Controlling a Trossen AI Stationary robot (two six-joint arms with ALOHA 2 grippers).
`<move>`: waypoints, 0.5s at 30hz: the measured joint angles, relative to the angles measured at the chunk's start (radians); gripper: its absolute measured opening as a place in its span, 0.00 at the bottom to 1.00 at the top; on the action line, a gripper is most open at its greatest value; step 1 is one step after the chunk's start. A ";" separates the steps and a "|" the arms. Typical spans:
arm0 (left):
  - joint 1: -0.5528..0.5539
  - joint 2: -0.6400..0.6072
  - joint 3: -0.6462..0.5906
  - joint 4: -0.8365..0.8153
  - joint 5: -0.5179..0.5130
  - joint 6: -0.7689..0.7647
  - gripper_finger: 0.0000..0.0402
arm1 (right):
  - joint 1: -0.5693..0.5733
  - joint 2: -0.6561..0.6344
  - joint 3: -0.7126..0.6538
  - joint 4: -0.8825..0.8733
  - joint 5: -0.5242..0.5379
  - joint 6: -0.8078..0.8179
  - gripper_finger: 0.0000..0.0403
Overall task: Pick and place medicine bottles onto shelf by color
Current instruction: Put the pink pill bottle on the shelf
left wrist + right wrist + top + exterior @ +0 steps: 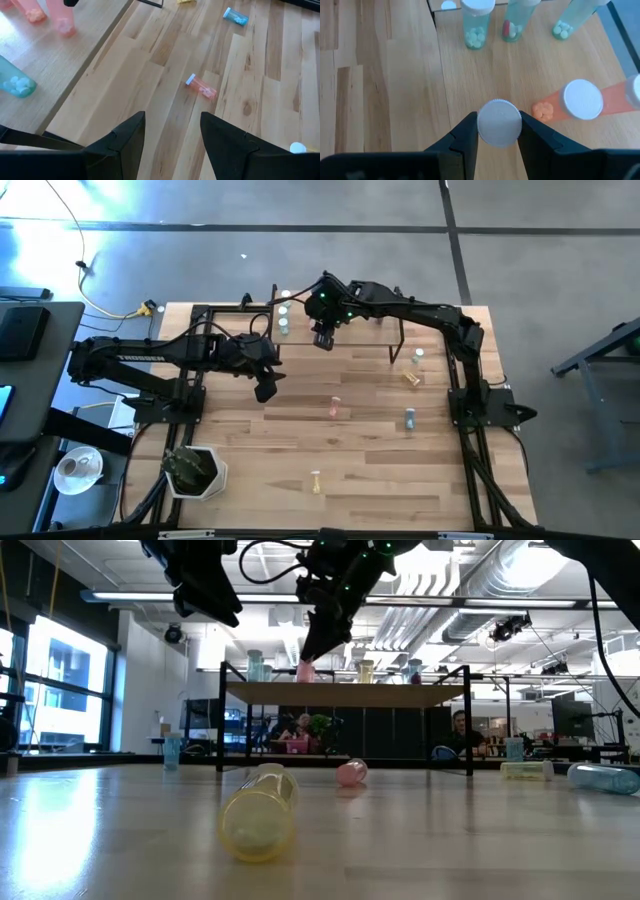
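Right arm: I see it stretched across the far side of the light-wood bench (380, 480), its right claw (499, 131) pointing down over the small raised light-wood shelf on thin black legs (345, 693)
Right claw: clenched on the white cap of a pink-red medicine bottle (499, 123), its body hidden under the cap
Left arm: reaches in from its side, left claw (172, 132) hanging above bare bench boards, fingers apart and holding nothing
On the shelf: three pale green bottles with white caps (477, 20) stand in a row, an orange-pink bottle (580, 102) just beside the held one
On the bench: a pink bottle (201, 87), a blue bottle (234, 15) and a yellow bottle (259, 812) lie on their sides, well apart
Hard to tell: whether the held bottle's base touches the shelf
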 joint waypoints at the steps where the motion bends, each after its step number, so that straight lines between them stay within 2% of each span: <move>1: 0.000 0.000 0.000 0.000 0.000 0.000 0.45 | 0.000 0.000 0.000 0.005 0.001 -0.001 0.27; 15: 0.000 0.000 0.000 0.000 0.000 0.000 0.45 | 0.000 0.000 0.008 -0.006 0.008 -0.003 0.27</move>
